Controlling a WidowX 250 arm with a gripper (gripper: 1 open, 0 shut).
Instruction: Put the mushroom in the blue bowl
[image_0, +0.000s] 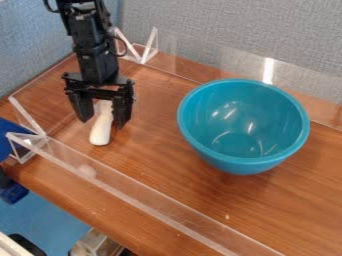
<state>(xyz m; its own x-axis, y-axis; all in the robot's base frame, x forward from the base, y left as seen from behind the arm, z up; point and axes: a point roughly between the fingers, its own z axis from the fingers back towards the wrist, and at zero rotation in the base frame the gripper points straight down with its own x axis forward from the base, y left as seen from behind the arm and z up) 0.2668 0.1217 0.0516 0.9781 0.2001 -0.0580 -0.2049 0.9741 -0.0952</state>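
Observation:
The mushroom (99, 130) lies on the wooden table at the left, its cream-white stem showing and its cap hidden under the gripper. My gripper (102, 112) hangs straight down over it, open, with one black finger on each side of the stem's upper end. The blue bowl (245, 124), large and teal, stands empty on the table to the right, well apart from the gripper.
Clear acrylic walls (120, 185) fence the wooden table along the front, the left and the back. A blue-grey wall stands behind. Bare wood lies between the mushroom and the bowl.

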